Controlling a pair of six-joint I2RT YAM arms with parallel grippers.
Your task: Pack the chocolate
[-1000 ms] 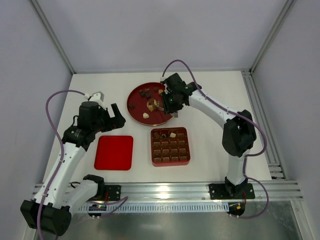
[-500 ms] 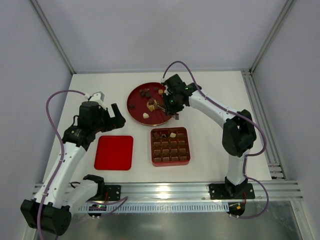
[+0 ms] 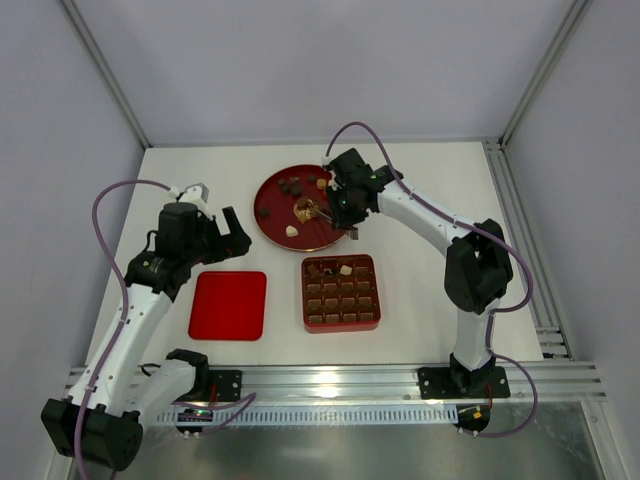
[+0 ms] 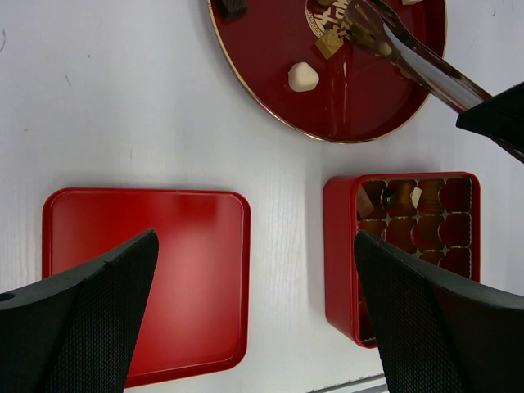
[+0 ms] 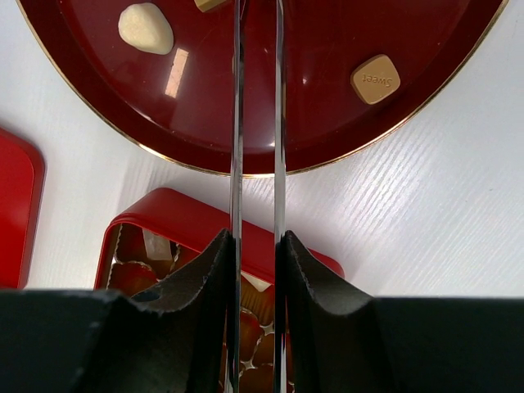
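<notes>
Several chocolate pieces lie on a round red plate [image 3: 272, 212]: dark ones [image 3: 291, 186], a cream one [image 3: 290, 231] [image 4: 303, 76] [image 5: 146, 28] and a light brown one [image 5: 375, 79]. My right gripper [image 3: 341, 207] [image 5: 255, 270] is shut on metal tongs [image 5: 237, 123] [image 4: 417, 57]. The tong tips reach over the plate's middle, at a light brown piece [image 4: 330, 42]; I cannot tell if they grip it. The square red box [image 3: 341, 327] [image 4: 337, 246] holds a few pieces in its far row. My left gripper [image 3: 236, 232] [image 4: 254, 327] is open and empty above the table beyond the lid.
The flat red lid [image 3: 229, 304] [image 4: 147, 270] lies left of the box. The plate sits just beyond the box. White walls and metal frame rails bound the table on the sides and back.
My right gripper and the tongs have shifted slightly over the plate. The left arm has not moved.
</notes>
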